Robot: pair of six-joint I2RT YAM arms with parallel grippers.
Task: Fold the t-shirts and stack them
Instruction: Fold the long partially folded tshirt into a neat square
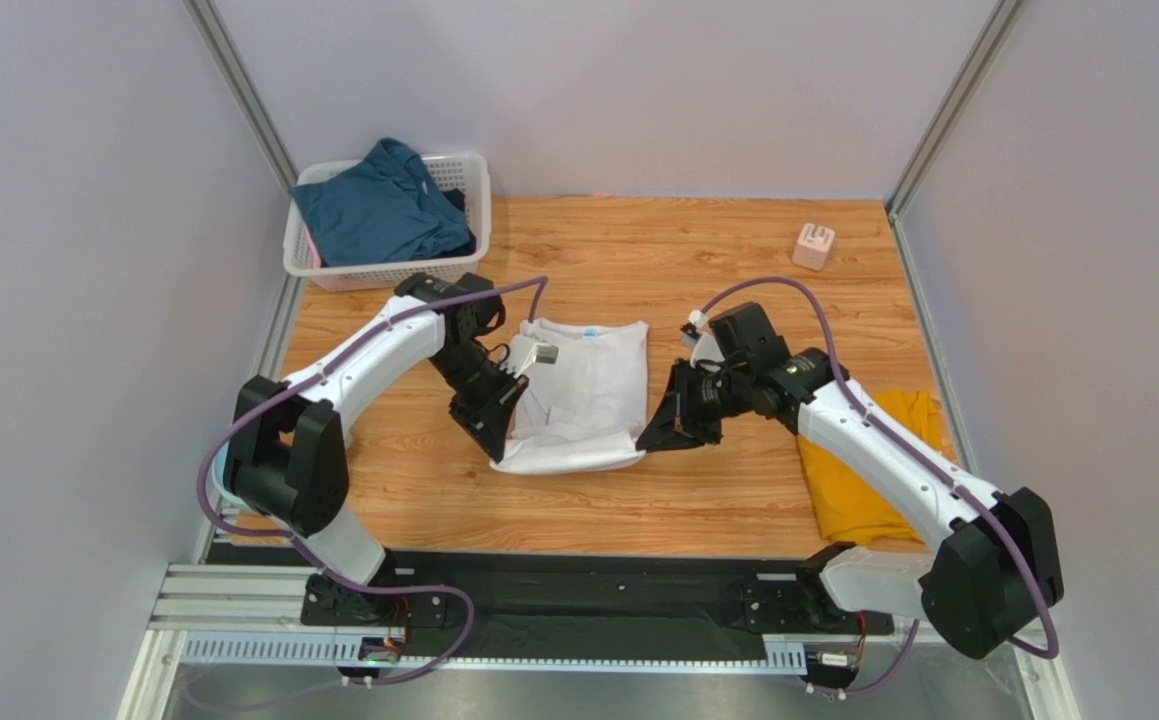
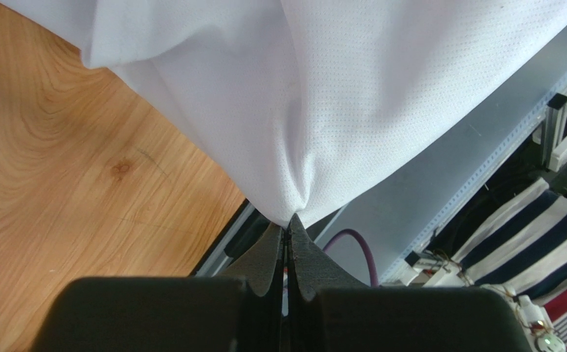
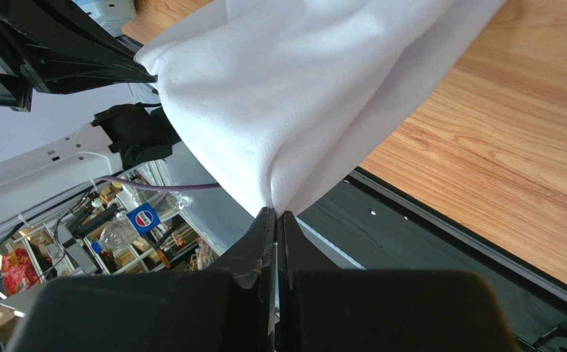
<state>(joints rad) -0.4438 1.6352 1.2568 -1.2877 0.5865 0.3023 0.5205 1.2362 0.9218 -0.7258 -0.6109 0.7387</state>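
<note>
The white t-shirt with a small blue neck label lies partly folded at the middle of the table, its near edge lifted. My left gripper is shut on its near left corner. My right gripper is shut on its near right corner. The cloth hangs stretched between the two grippers. A mustard-yellow t-shirt lies folded at the right, partly under my right arm. A dark teal-blue t-shirt lies in the basket.
A white lattice basket stands at the back left corner. A small pale cube sits at the back right. Grey walls close in both sides. A black strip and metal rail run along the near edge.
</note>
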